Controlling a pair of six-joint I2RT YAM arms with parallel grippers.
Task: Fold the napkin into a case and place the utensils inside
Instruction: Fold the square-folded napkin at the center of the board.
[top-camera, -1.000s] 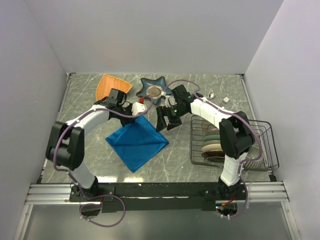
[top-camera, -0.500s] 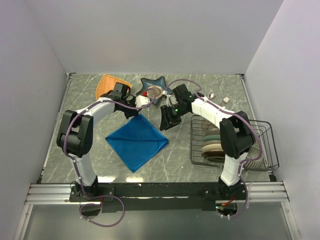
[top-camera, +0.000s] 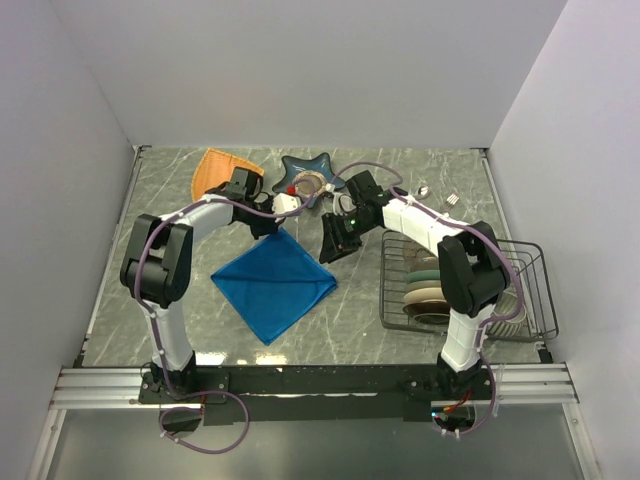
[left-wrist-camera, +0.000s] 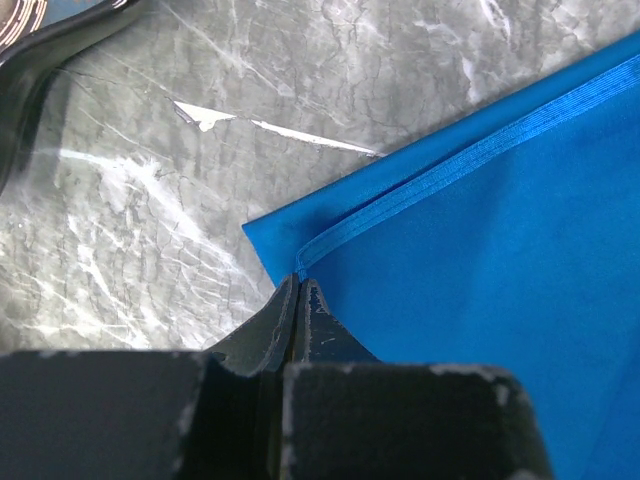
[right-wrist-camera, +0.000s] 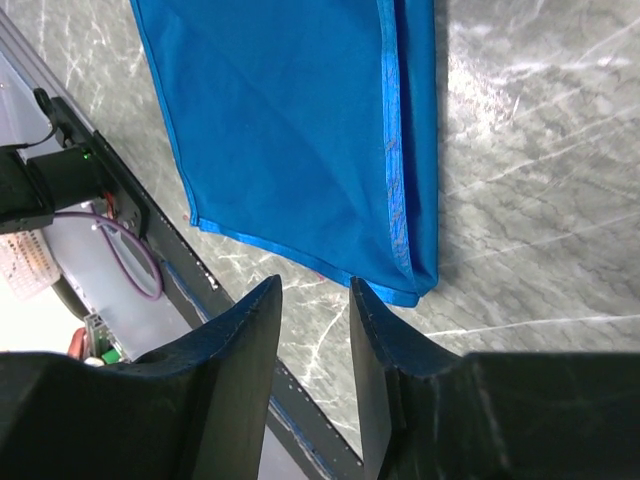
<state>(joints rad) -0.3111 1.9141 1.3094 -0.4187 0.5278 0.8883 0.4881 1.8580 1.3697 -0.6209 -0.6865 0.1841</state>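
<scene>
On my feed the napkin (top-camera: 275, 285) lies flat mid-counter (top-camera: 160, 210), one corner pointing away from the arms. Both wrist views show two hemmed layers stacked, so I judge one fold is in. It is nowhere near a narrow case yet.

The left end effector (left-wrist-camera: 298, 290) is closed, its tips meeting right at the far corner of the upper layer. I cannot tell whether any cloth is pinched between them. The right end effector (right-wrist-camera: 312, 290) hangs over the napkin's right corner, its jaws parted with nothing between them.

The spoon (top-camera: 424, 188) and fork (top-camera: 452, 200) lie at the far right of the counter, well apart from the cloth. By my reckoning, most of the job remains: further folds, then loading both utensils.
</scene>
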